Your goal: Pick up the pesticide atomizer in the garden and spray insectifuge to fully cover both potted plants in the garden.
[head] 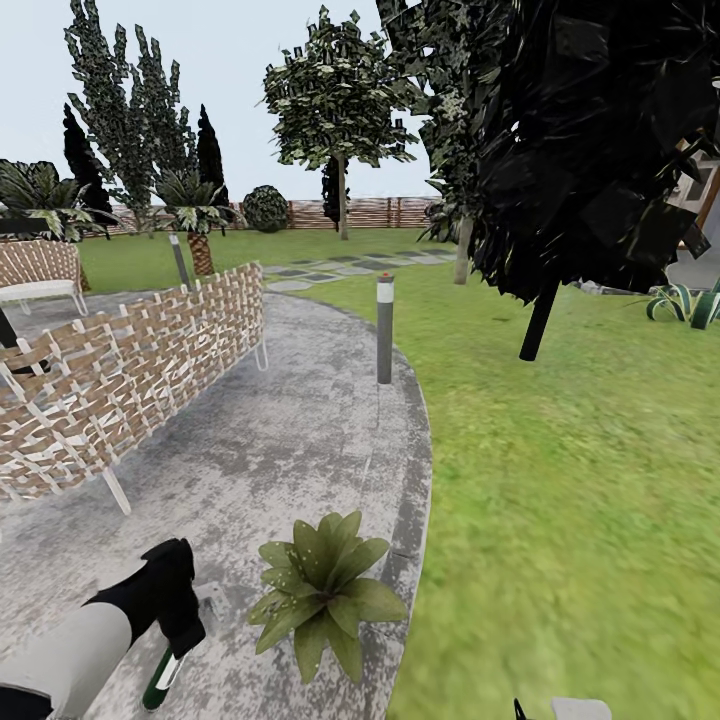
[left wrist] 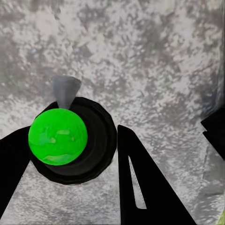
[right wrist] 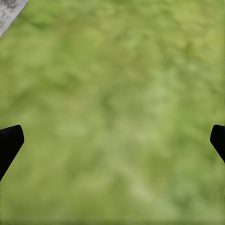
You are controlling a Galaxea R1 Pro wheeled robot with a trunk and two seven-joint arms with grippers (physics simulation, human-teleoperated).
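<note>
- On the round grey stone patio, the robot's left end effector holds the pesticide atomizer, a dark green bottle with a white label patch that shows just below the black fingers in the head view.
- The left wrist view looks straight down on the bottle's round top, marked by a bright green blob, with a greyish nozzle pointing away; one black finger stands beside it and the other is against its opposite side, so the jaws are closed on the bottle, touching it on both sides.
- One potted plant, a rosette of speckled pointed leaves, sits just beside the atomizer near the patio's curved edge, where stone meets lawn.
- The right end effector is spread wide and holding nothing, hanging over grass.
- A grey bollard lamp stands farther along the patio edge, and a woven-slat sofa lines the patio's far side.
- The step in hand appears to be bringing the bottle to the plant to spray: it should go best if the fingers stay closed squarely on the bottle so the nozzle ends up free to face the leaves.
- A skewed closure risks tipping the upright bottle onto the stone.
</note>
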